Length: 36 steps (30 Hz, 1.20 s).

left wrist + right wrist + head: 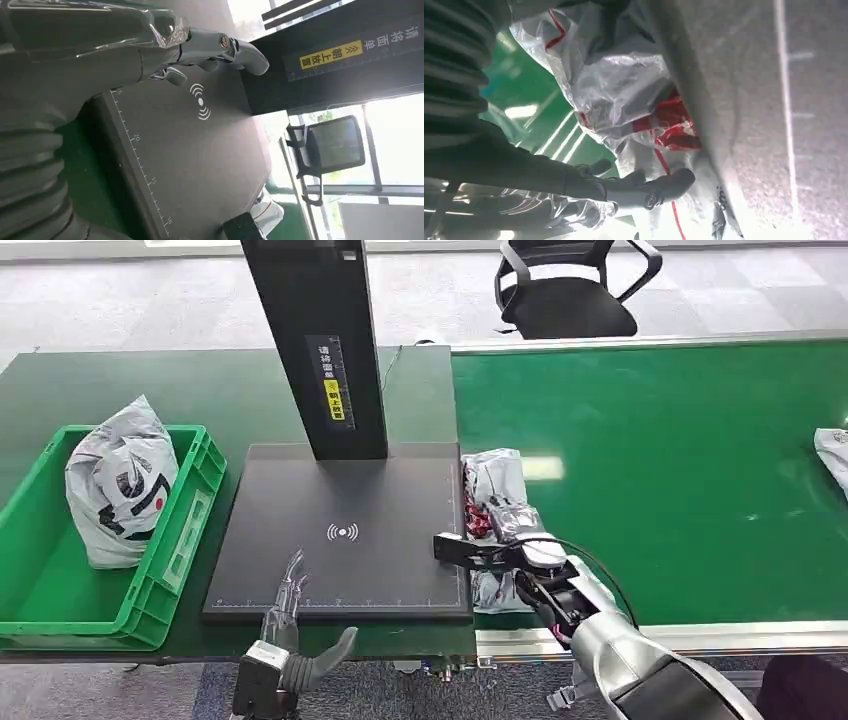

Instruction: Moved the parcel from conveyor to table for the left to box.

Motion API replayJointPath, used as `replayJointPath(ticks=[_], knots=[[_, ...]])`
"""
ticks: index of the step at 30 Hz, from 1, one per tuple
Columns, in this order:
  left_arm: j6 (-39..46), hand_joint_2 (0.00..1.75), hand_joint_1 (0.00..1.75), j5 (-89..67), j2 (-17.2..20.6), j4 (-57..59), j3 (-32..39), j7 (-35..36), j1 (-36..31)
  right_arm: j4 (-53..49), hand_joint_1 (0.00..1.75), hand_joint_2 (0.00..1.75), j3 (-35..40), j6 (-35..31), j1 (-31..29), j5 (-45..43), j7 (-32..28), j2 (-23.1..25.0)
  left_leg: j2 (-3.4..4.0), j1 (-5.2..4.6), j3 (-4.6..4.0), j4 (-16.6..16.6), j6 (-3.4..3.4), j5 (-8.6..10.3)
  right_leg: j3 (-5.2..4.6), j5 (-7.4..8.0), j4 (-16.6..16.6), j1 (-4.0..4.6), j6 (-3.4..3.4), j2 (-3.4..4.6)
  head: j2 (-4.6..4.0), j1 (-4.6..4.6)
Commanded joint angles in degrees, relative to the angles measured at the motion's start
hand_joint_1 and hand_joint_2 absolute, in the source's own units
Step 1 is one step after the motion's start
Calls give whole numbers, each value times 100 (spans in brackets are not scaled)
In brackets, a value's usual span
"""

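Overhead, my right hand (pixel 510 540) at centre right grasps the parcel (pixel 497 502), which lies on the green conveyor (pixel 680 470) against the right edge of the dark scanner pad (pixel 340 530); my left hand (pixel 285 610) hangs released at the pad's lower edge, and a green crate (pixel 190 530) at left holds another bag (pixel 118 480). From my left wrist, spread fingers (pixel 220 47) hover over the pad (pixel 200 150). From my right wrist, fingers (pixel 664 185) press crinkled parcel plastic (pixel 624 85).

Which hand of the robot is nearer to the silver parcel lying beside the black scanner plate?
The right hand: it is on the silver parcel at the plate's right edge. The left hand is apart, at the near edge of the black scanner plate.
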Motion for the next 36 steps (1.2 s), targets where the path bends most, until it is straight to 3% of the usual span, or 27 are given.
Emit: replayJointPath(ticks=[1,14,17,20,21,33,36], knots=[[-7,175,0,19,-134,288,-3,41,-149,377,175,175,179,257,111,93,-169,-70,-18,1,6,-7,11,4,13,1,-10,5,-14,-20,0,0],[-1,175,0,14,-124,179,-27,39,-93,324,175,175,79,322,-26,15,-458,-55,-14,0,11,-3,8,2,16,-1,-5,3,-11,-15,0,0],[-22,175,0,20,-120,148,-3,27,-55,207,175,175,-187,-166,-106,-151,-639,-23,-11,-1,7,-3,9,2,11,0,-4,1,-11,-12,0,0],[-30,175,0,6,-131,66,30,9,14,-27,175,175,-649,-1219,-224,-449,-804,64,-7,-1,-1,-2,11,3,3,3,-3,3,-16,-9,0,2],[-27,175,0,5,-135,33,38,9,37,-122,175,175,-703,-1574,-263,-417,-638,48,-3,-3,-11,0,14,4,-7,5,0,2,-19,-5,0,0],[-99,175,0,-100,-218,-182,134,56,116,-70,175,175,-1087,-1613,-654,558,846,-415,-18,-4,-23,4,16,6,-11,3,2,0,-17,-20,0,2],[-102,175,0,-115,-218,-73,98,60,48,-100,175,175,-1415,-1977,-750,850,1151,-595,-22,-5,-27,5,15,7,-13,3,3,-1,-15,-22,0,0]])
